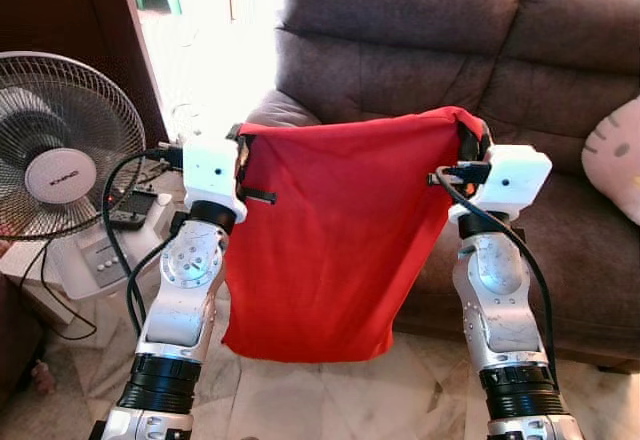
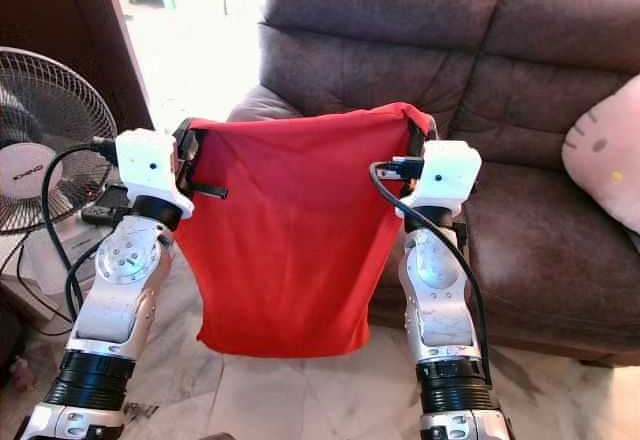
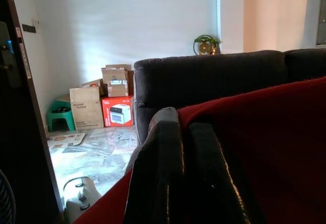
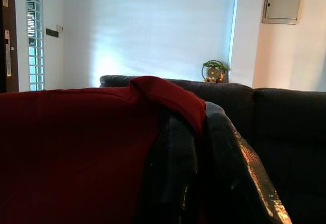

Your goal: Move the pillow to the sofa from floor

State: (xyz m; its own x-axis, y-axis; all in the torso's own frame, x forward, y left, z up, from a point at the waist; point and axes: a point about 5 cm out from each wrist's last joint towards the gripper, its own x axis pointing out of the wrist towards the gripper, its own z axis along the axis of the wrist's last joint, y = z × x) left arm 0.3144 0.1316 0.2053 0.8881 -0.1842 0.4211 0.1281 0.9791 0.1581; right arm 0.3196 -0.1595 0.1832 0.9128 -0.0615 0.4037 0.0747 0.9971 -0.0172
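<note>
The red pillow (image 1: 335,245) is held up off the floor, hanging flat and limp like a slack cover, just in front of the brown sofa (image 1: 560,110) and near its left armrest. Its top corners are gripped from either side: the left pincer (image 1: 240,155) is closed on the left corner and the right pincer (image 1: 470,145) is closed on the right corner, where the fabric is bunched over the fingers (image 4: 173,168).

The carrying step is judged to be in hand, with the placing yet to be done. For this to go well, both corners should be kept level and the lower edge lifted above the seat cushion before anything is released. The pillow is best laid well onto the seat, away from the pale cushion (image 1: 615,155) at the right end.

A standing fan (image 1: 60,150) is seen at the robot's left, and cardboard boxes (image 3: 104,102) beyond the sofa.
</note>
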